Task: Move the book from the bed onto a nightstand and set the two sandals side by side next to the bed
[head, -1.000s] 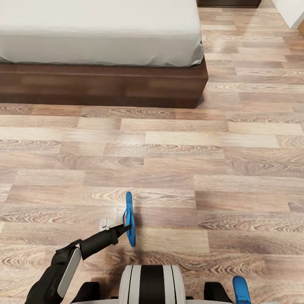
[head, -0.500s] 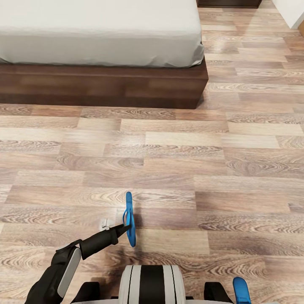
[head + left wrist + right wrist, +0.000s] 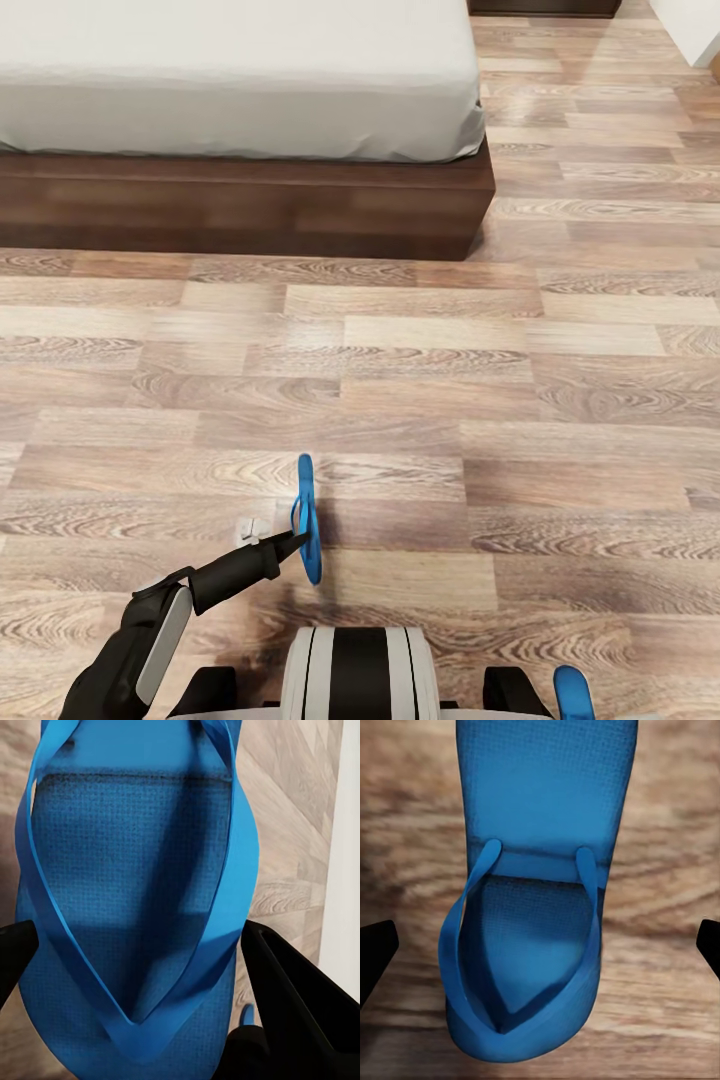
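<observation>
While the left arm reaches out low over the floor (image 3: 420, 330), its left claw (image 3: 297, 541) pinches one blue sandal (image 3: 307, 517) across its width, the sole held on edge and pointing toward the bed (image 3: 240, 205). From the left wrist the same sandal (image 3: 135, 892) hangs between the dark fingers (image 3: 289, 1001), strap standing up off the sole. A broad stretch of bare light wood planks lies open between the robot and the bed's dark-brown frame, which runs across the far side and ends in a corner at the right, with more clear planks beyond it. The pale-grey mattress sits on that frame. At the near right, just beside the robot's trunk, the tip of the second sandal (image 3: 573, 693) shows. From the right wrist this sandal (image 3: 536, 907) lies between the right claw's fingers (image 3: 376, 952), which stand wide apart at either side; whether they grip it I cannot tell. Against the earlier frame the whole scene has slid slightly downward, sandal and left claw unchanged.
</observation>
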Robot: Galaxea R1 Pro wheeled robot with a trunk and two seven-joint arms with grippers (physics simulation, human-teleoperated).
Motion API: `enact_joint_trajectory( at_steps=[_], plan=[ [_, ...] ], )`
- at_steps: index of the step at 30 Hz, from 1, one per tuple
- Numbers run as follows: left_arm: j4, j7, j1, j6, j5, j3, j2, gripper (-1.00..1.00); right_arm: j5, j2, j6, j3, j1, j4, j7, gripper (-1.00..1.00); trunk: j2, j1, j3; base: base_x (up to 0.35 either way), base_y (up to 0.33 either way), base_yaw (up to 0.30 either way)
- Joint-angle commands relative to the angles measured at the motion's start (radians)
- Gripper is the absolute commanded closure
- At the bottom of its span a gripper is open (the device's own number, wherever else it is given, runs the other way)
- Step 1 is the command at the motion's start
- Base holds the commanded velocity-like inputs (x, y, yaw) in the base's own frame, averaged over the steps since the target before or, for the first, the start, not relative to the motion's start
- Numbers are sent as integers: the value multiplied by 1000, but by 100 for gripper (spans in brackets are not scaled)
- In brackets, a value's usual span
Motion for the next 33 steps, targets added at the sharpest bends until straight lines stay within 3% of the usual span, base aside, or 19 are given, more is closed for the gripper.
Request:
enact_joint_trajectory(
  at_steps=[1,6,12,20,33],
  plan=[
    [0,-1,0,8,7,0,0,100,6,0,-2,-9,0,1,5,-100,0,0,-4,0,0,0],
    [0,0,0,9,7,0,0,100,6,0,-3,-9,0,1,5,-100,-2,3,-24,0,0,0],
    [-1,-1,0,9,7,0,0,100,6,0,-3,-9,0,1,5,-100,-2,3,-24,0,0,0],
    [-2,-1,0,10,7,0,0,100,6,0,-3,-9,0,1,5,-100,-3,6,-55,0,0,0],
    [-2,-1,0,10,7,0,0,100,6,0,-3,-9,0,1,5,-100,-3,6,-55,0,0,0]
  ],
)
